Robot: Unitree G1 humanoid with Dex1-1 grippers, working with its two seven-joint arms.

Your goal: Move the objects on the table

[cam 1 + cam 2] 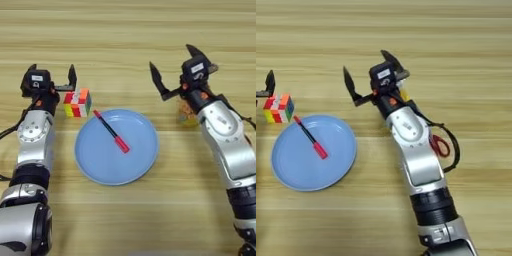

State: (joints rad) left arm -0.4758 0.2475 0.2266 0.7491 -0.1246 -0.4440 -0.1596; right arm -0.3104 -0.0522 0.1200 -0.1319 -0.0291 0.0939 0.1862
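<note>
A slim black pen with a red cap lies diagonally in a round blue plate on the wooden table. My right gripper stands open above the table, to the right of the plate. Under my right forearm a small orange-drink bottle shows only in part. The red handles of the scissors peek out behind that same arm. At the left my left gripper is open, just behind a coloured puzzle cube, with nothing between its fingers.
The puzzle cube sits against the plate's upper left rim. Both silver forearms reach in from the near edge on either side of the plate. Bare wood spreads across the far half of the table.
</note>
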